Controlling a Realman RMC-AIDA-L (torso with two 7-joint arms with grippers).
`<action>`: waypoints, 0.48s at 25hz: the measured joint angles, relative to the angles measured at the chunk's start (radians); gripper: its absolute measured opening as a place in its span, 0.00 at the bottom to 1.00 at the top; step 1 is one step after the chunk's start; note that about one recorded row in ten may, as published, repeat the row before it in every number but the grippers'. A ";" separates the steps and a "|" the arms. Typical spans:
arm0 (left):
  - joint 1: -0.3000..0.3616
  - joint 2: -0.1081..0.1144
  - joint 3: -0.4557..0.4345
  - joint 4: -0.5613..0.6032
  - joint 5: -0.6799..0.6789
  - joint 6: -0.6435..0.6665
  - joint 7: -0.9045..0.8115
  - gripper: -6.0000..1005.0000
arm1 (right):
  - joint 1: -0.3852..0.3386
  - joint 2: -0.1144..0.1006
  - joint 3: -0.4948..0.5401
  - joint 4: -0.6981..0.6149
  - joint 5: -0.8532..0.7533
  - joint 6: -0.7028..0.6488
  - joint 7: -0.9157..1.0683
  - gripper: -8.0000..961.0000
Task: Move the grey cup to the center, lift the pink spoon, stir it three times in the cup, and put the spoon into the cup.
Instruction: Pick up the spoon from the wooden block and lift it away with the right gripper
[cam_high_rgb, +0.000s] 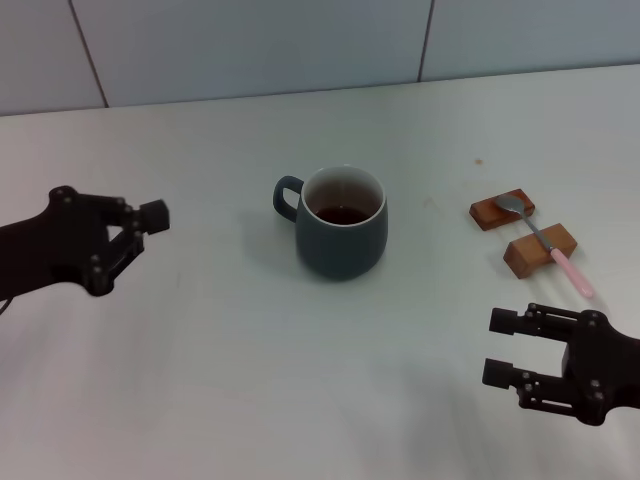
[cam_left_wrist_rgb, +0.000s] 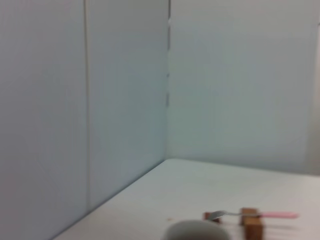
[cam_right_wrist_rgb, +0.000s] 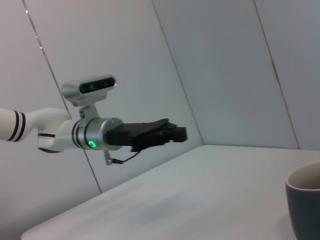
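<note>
On the far left, above the white table, the left gripper, fingers seemingly closed, holding nothing. In the middle, the grey cup, upright, handle toward that gripper, dark liquid inside, well apart from both grippers. Further right, two wooden blocks, with the pink spoon resting across them. Near the front right edge, the right gripper, fingers spread apart, empty.
</note>
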 joint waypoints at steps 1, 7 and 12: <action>0.003 0.001 -0.001 0.000 0.000 0.011 -0.004 0.01 | 0.000 0.000 0.000 0.000 0.000 0.000 0.000 0.69; 0.020 0.000 -0.003 -0.015 0.000 0.038 -0.001 0.02 | 0.006 0.000 0.000 0.000 0.000 -0.001 0.002 0.69; 0.023 -0.008 -0.003 -0.026 0.000 0.027 0.012 0.04 | 0.008 0.000 0.000 0.001 0.000 -0.001 0.003 0.69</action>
